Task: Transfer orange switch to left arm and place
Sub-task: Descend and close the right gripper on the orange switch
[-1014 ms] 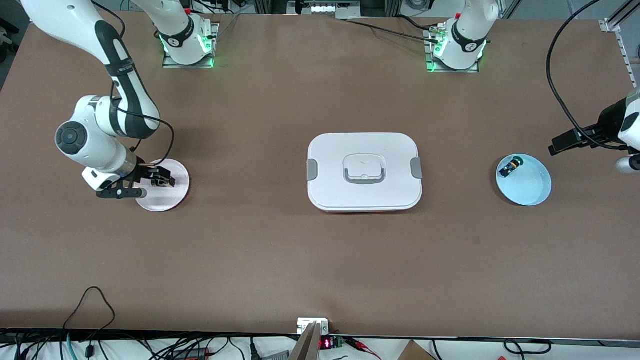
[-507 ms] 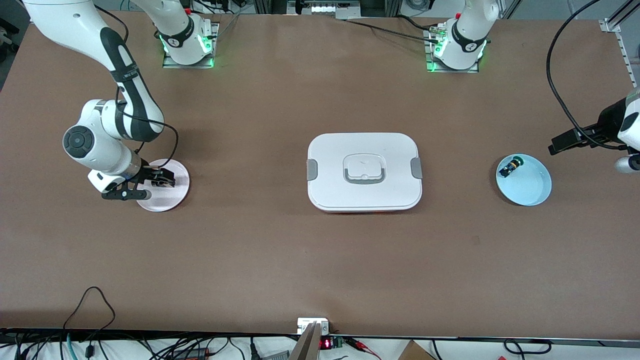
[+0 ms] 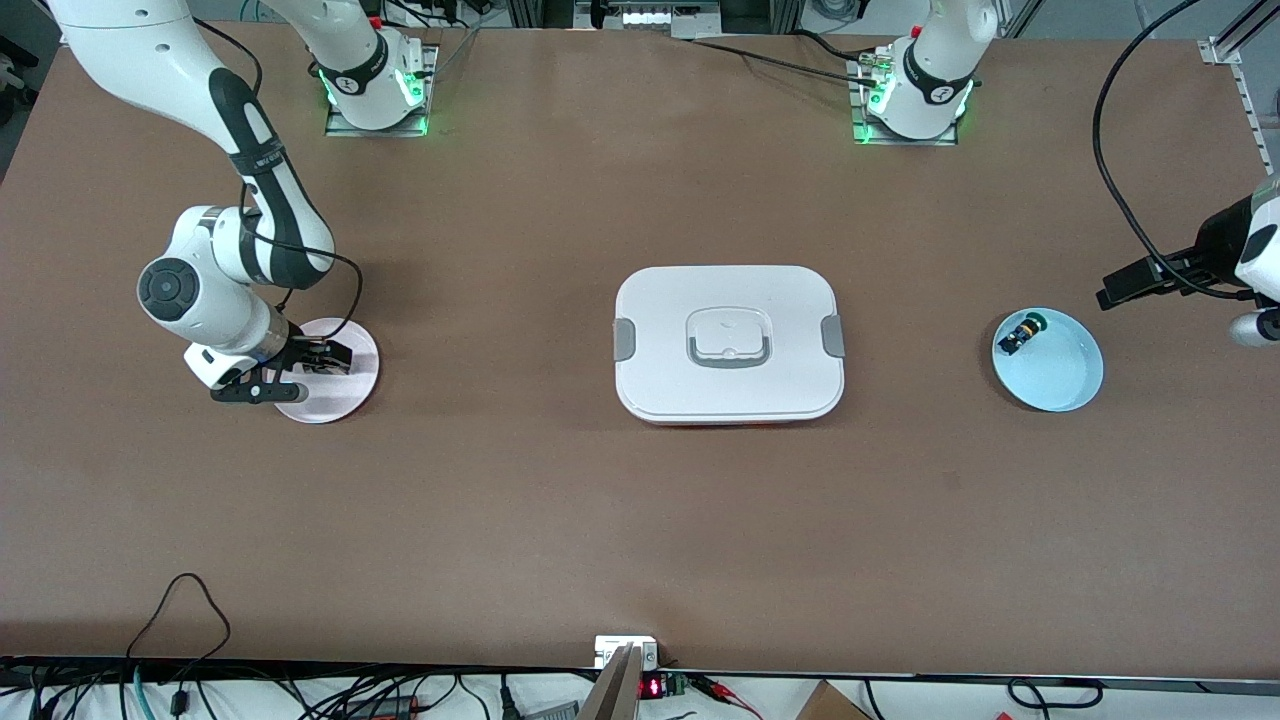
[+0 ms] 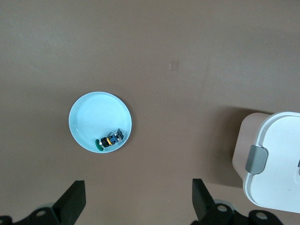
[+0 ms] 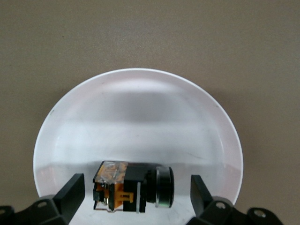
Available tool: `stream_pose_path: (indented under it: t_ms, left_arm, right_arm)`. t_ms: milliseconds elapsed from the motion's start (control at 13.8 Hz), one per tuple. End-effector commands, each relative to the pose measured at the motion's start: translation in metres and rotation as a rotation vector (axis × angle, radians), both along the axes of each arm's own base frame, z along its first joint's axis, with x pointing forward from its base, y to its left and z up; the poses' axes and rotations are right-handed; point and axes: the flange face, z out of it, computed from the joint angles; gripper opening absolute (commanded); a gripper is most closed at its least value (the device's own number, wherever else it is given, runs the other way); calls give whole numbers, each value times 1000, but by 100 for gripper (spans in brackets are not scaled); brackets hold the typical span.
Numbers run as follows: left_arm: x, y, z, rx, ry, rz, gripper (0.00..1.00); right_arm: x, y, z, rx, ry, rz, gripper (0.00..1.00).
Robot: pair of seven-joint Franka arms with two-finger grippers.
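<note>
two arms, two plates, two switches, one box (image 3: 729, 344) mid-table. orange switch (image 5: 132, 187) lies on its side on pink plate (image 3: 345, 390) at right arm's end, long axis across spread fingers of right gripper (image 3: 322, 357) hovering over it. left gripper (image 4: 138, 206) open, waiting high near blue plate (image 3: 1060, 375) holding green-capped switch (image 3: 1022, 333).

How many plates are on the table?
2: a pink plate under the right tool at the right arm's end, and a blue plate at the left arm's end.
</note>
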Motion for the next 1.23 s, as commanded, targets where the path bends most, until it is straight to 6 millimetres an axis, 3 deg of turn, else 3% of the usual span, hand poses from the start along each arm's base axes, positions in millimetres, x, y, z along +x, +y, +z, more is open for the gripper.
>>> stream_pose_path:
  t_ms: [0, 507, 870, 1014, 1159]
  left_arm:
    - [-1, 1, 4, -6, 4, -11, 100]
    - [0, 2, 7, -4, 0, -10, 100]
    - [-1, 1, 8, -4, 0, -12, 100]
    - [-1, -1, 13, -4, -3, -13, 100]
    - [-1, -1, 13, -5, -2, -15, 100]
  right_arm:
    - [-1, 0, -7, 7, -12, -15, 100]
    - [-4, 9, -24, 4, 1, -1, 100]
    - [-3, 14, -23, 3, -3, 9, 97]
    - [-2, 14, -22, 3, 0, 24, 72]
    - [0, 14, -18, 4, -4, 33, 32]
